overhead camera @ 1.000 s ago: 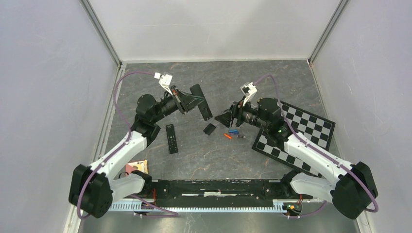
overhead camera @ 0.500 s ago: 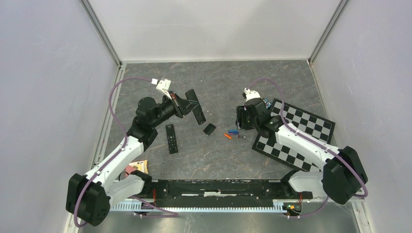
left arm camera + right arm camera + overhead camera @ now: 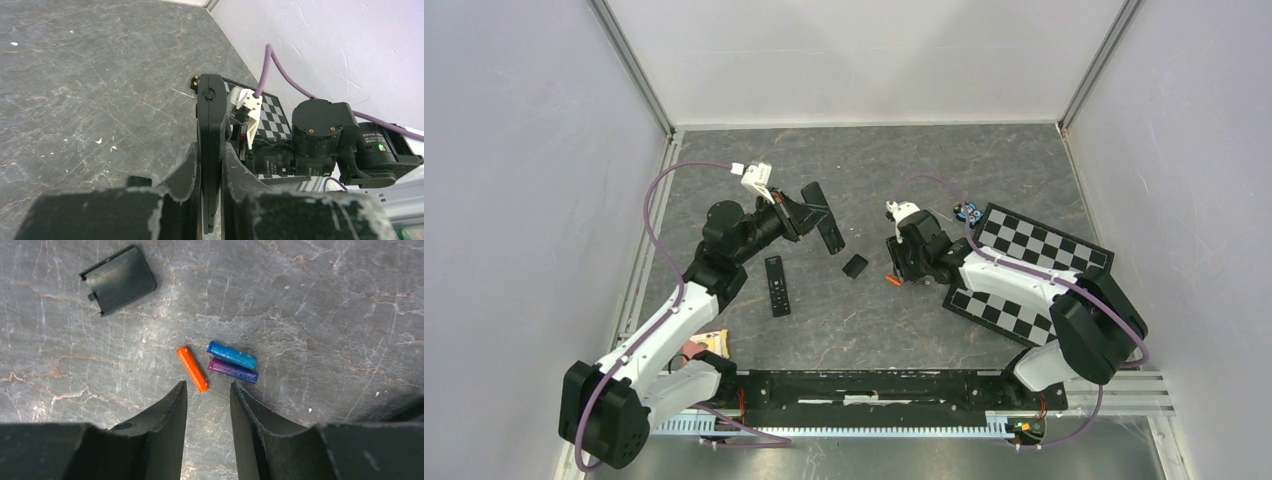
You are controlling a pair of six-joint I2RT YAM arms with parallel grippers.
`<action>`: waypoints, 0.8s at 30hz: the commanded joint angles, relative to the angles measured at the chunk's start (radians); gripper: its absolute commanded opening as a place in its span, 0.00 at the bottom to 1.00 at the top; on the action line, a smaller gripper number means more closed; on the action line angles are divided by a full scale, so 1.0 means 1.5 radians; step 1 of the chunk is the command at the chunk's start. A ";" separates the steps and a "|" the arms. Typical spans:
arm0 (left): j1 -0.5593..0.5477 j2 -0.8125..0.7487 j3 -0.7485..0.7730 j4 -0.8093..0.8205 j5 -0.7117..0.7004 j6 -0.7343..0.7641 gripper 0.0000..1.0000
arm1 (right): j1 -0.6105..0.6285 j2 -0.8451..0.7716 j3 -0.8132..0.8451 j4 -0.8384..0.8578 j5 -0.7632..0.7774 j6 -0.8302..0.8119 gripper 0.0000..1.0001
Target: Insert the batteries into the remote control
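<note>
Right hand was seen from its wrist camera with the jaws partly apart and nothing between them, poised over the counter. The orange battery lay just ahead of the gap, at about 12 o'clock from the fingertips, its near end almost between them. Its long axis ran from 11 to 5 o'clock, so it lay at a slant to the jaws' closing line rather than square across it. A small turn of the wrist was judged to be needed before a clean pinch could be made.

The blue battery and the dark battery lay side by side, touching or nearly so. They were at 1 o'clock from the gap and just beside the orange one, their axes close to 9 to 3 o'clock. The battery cover lay loose on the counter at 10 o'clock, well apart from the batteries.

The right arm was clearly the nearer to the batteries. The left hand was clamped on the remote control, held edge-on and clear of the counter. Its battery compartment could not be seen, so it could not be told whether anything was in it.
</note>
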 commanded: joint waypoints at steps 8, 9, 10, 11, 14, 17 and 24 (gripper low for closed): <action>0.000 -0.015 0.007 -0.020 -0.038 0.009 0.02 | -0.002 0.059 0.068 0.006 0.029 -0.170 0.44; 0.000 -0.013 0.008 -0.021 -0.038 0.011 0.02 | -0.002 0.062 0.071 -0.002 0.025 -0.178 0.45; 0.000 -0.012 0.008 -0.022 -0.038 0.011 0.02 | -0.002 0.061 0.072 -0.005 0.020 -0.191 0.46; 0.000 -0.010 0.008 -0.022 -0.038 0.010 0.02 | -0.001 0.061 0.071 -0.007 0.016 -0.199 0.48; 0.000 -0.006 0.011 -0.022 -0.036 0.009 0.02 | -0.007 0.070 0.074 -0.012 0.010 -0.225 0.50; 0.000 -0.005 0.012 -0.022 -0.035 0.009 0.02 | -0.015 0.095 0.086 -0.026 -0.013 -0.254 0.50; 0.000 -0.008 0.016 -0.032 -0.038 0.015 0.02 | -0.027 0.128 0.099 -0.024 -0.034 -0.284 0.51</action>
